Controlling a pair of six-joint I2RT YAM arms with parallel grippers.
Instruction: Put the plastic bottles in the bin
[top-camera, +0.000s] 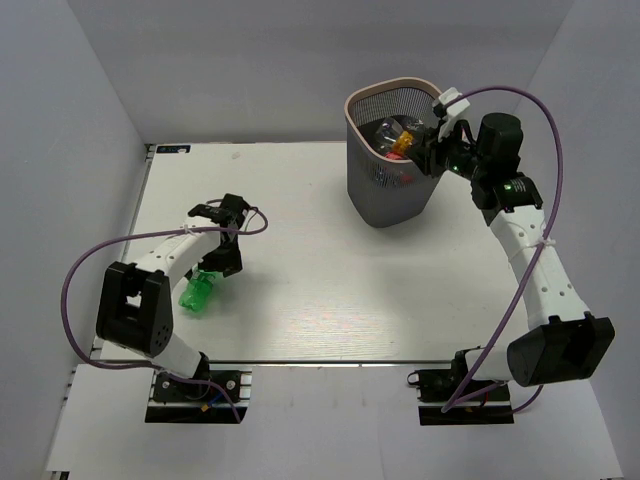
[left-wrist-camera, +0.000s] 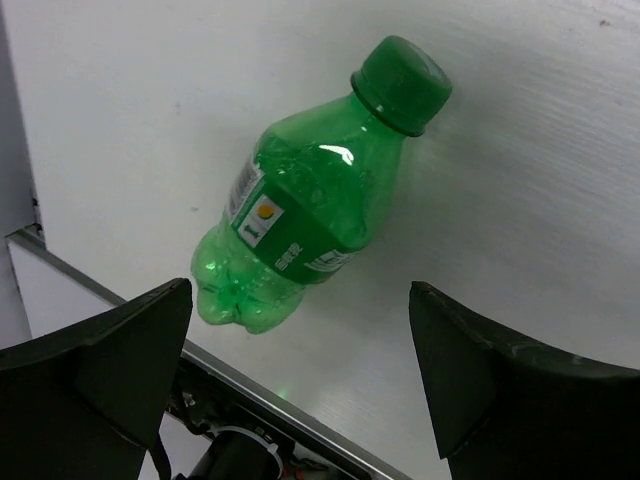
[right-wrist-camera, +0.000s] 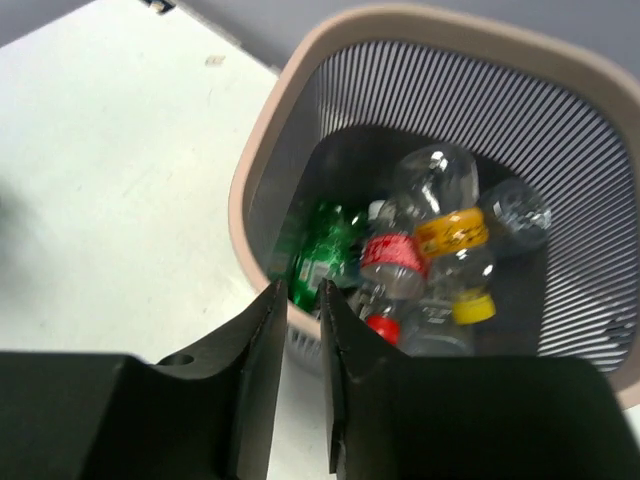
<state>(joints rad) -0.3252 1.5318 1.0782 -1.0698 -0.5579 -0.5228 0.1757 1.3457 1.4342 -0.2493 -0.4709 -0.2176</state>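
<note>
- Left gripper (top-camera: 224, 262): hangs over the left part of the table (top-camera: 330, 290), close to the left edge and toward the near side. Jaws spread wide. In the wrist view the two dark fingers (left-wrist-camera: 110, 370) sit at either side of the frame and grip nothing.
- Green bottle (left-wrist-camera: 305, 205): lies on its side on the table directly under that gripper. It sits below the spread fingers and touches neither. The green cap is on and points away from the table edge, and the lobed base lies near the edge rail. The label is white and green with a small yellow spot. From above, only its lower part shows past the arm.
- Bin (top-camera: 385, 95): stands upright on the far right-of-centre part of the table, well apart from the green bottle. Dark mesh wall, pale rim.
- Inside the bin: a second green bottle (right-wrist-camera: 320, 250), a clear bottle with a red label (right-wrist-camera: 393, 255) with a red cap showing just beside it, and a clear bottle with a yellow-orange label (right-wrist-camera: 450, 232) and yellow cap. Another clear bottle (right-wrist-camera: 515, 212) lies toward the wall. They are heaped together at the bottom, touching. Full count cannot be told.
- Right gripper (right-wrist-camera: 303, 295): held at the bin's right rim, looking down into the mouth. Fingers are drawn together with only a thin slit between them, and nothing is held.
</note>
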